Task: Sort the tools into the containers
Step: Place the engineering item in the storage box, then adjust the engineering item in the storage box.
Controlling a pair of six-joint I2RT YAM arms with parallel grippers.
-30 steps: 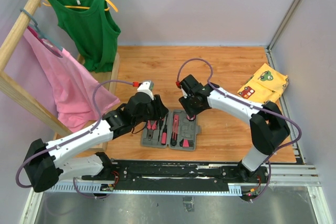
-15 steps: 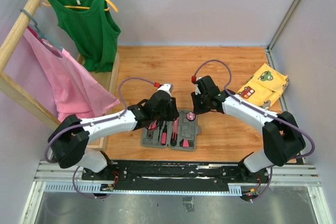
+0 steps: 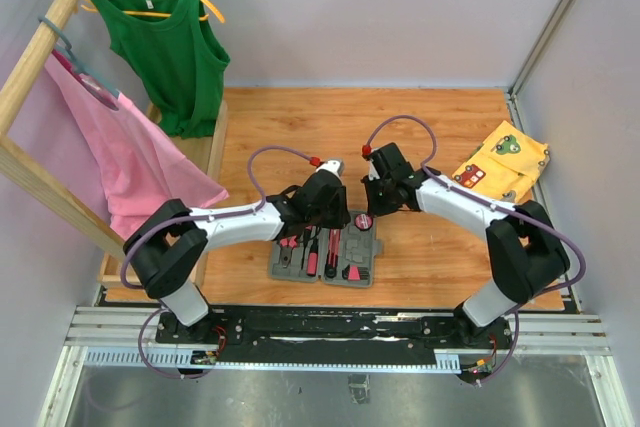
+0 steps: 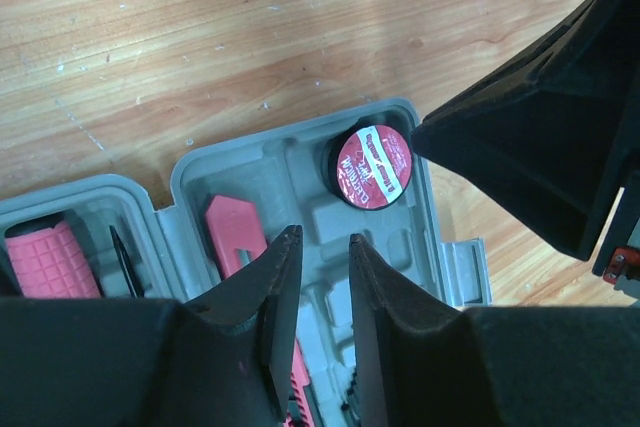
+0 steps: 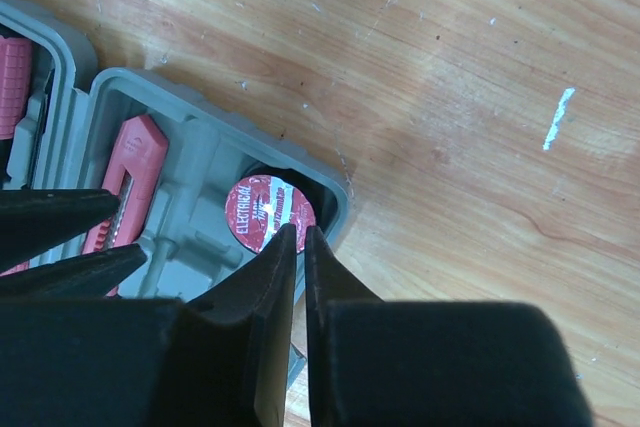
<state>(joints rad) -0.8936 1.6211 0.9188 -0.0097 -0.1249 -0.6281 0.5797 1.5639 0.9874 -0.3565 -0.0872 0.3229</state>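
Observation:
The grey hinged case (image 3: 373, 247) lies open on the wooden table. Its left half holds pink-handled pliers (image 3: 291, 247) and slim screwdrivers (image 3: 312, 247). Its right half holds a pink cutter (image 3: 333, 242), small black bits (image 3: 355, 270) and the round tape disc (image 3: 364, 221) with a red and white label, seated in the far right corner slot. My left gripper (image 3: 330, 219) hovers over the right half (image 4: 300, 172), slightly open and empty (image 4: 322, 242), near the cutter (image 4: 235, 237). My right gripper (image 3: 378, 209) is shut and empty (image 5: 298, 232), its tips just above the disc (image 5: 262, 209).
A yellow patterned cloth (image 3: 503, 162) lies at the right edge of the table. A green top (image 3: 170, 42) and a pink garment (image 3: 120, 147) hang from a wooden rack at the left. Bare wood (image 3: 420, 127) lies beyond the case.
My left gripper has swung right, from the case's left half to over its right half. My right gripper has hardly moved, and the disc still shows in its corner slot.

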